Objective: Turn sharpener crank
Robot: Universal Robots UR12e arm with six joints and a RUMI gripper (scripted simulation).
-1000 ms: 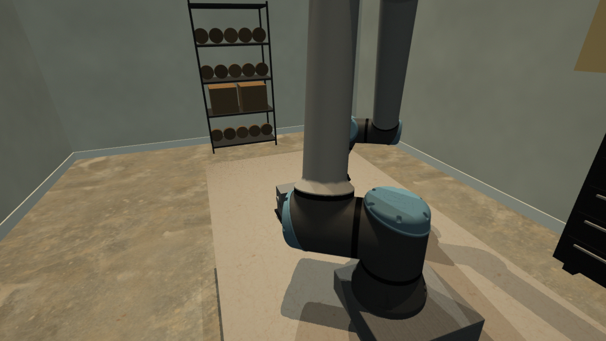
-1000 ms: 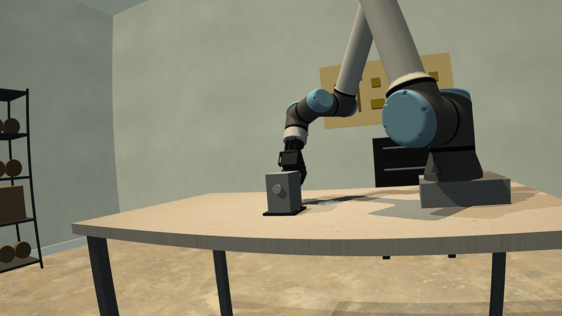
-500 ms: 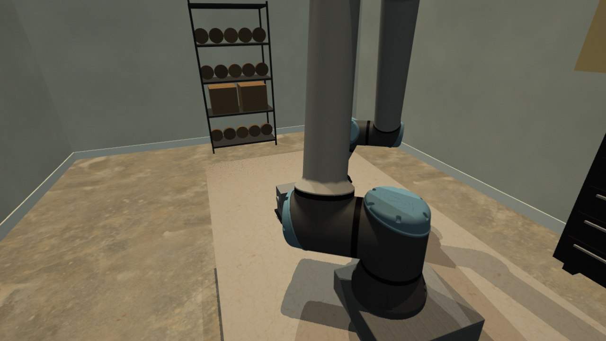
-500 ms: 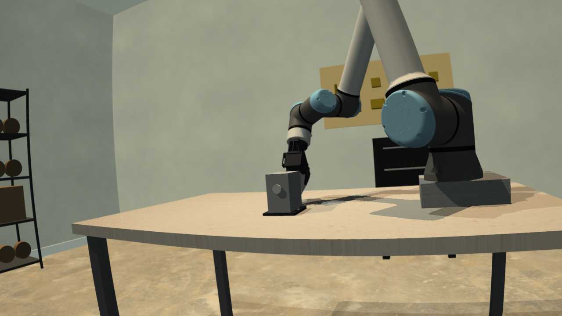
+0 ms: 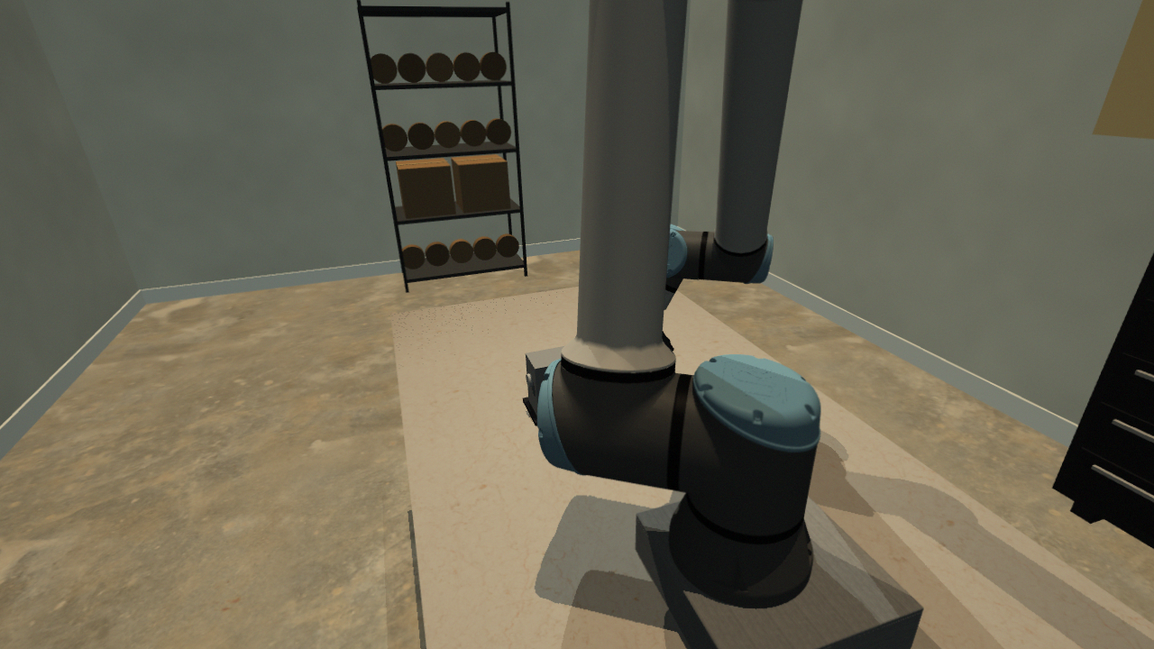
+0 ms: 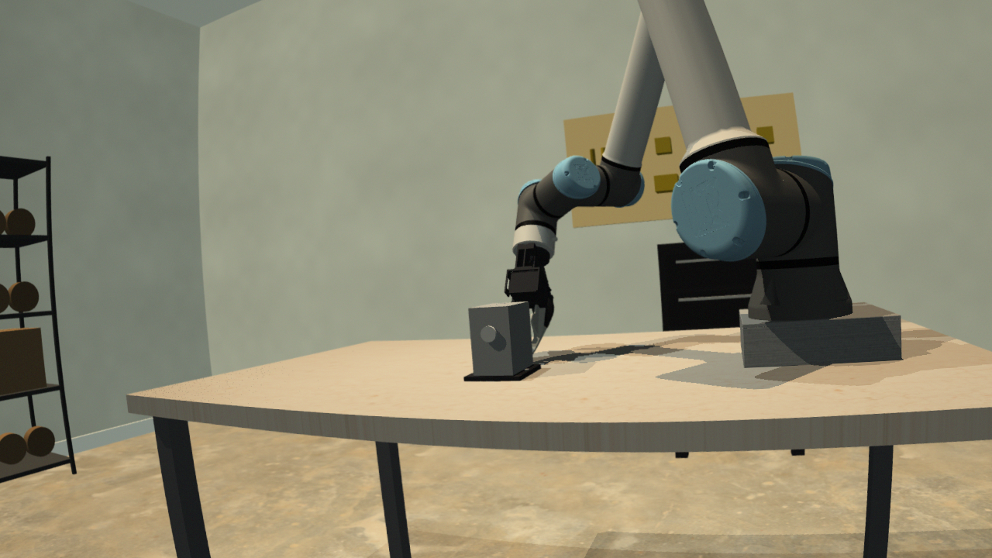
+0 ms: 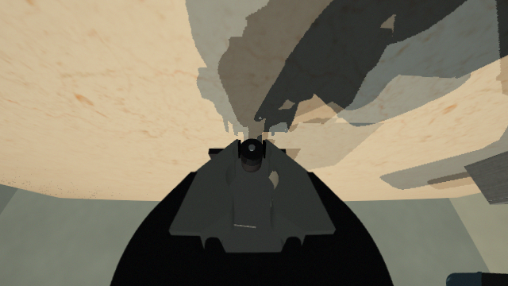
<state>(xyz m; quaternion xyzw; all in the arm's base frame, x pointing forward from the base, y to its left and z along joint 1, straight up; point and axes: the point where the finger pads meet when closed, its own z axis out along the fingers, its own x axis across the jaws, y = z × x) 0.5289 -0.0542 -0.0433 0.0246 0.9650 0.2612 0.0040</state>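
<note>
We see the tool (image 7: 252,148) pinching the crank's knob (image 7: 251,159) on the sharpener's (image 6: 499,339) right side. The sharpener stands mid-surface (image 6: 346,395), left of the arm's base (image 6: 859,339). A rack (image 5: 511,129) stands at the far wall, a black cabinet (image 5: 1117,435) to the right.

Matt grey, metal-looking sharpener body (image 6: 499,339) on a flat black base. Pale, smooth wood-grain table top (image 6: 388,388) with faint orange flecks; dark matt legs. Satin grey arm tubes (image 5: 625,169) with smooth blue plastic-looking joint caps (image 5: 758,399). Rough mottled concrete floor (image 5: 201,419). Thin black metal-looking shelf rack (image 5: 367,96).
</note>
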